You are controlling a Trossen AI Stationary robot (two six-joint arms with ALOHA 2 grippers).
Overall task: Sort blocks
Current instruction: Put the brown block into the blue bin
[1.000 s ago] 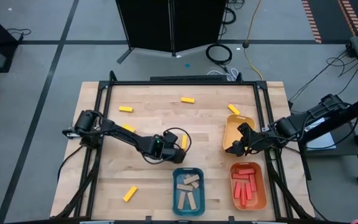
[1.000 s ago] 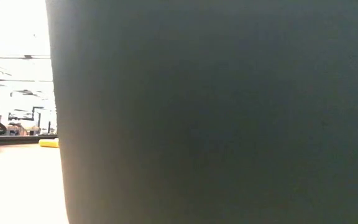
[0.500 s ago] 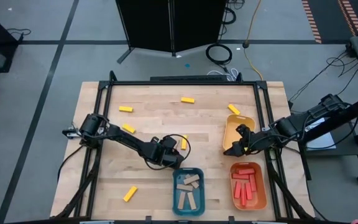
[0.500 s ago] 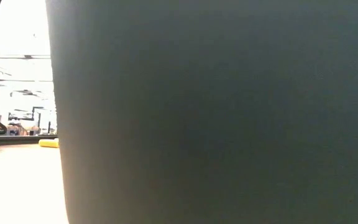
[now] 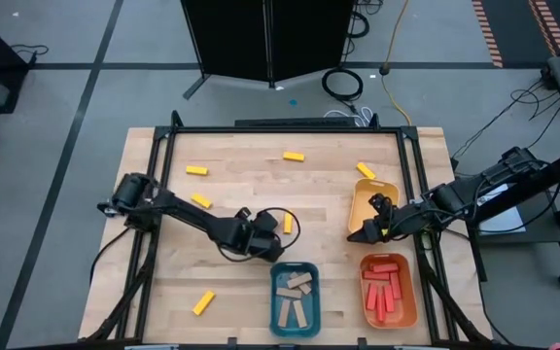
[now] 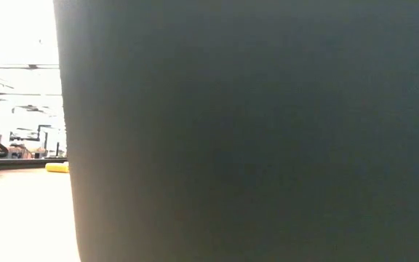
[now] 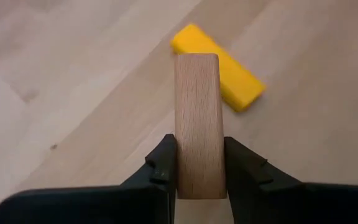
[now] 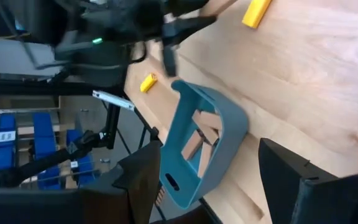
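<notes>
The left gripper, near the middle of the surface, has its fingers closed on a tan block, whose long axis runs straight out between them. A yellow block lies just beyond it. The blue tray holding tan blocks sits at about five o'clock from this gripper, closest to the left arm. The right gripper waits with fingers spread, empty, by the yellow tray.

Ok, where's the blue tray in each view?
High view: blue tray at the table's near edge, left of the orange tray.
Low view: cannot tell; something dark fills the picture.
Left wrist view: not in it.
Right wrist view: centre.
Shared landmark: tan blocks inside.
</notes>
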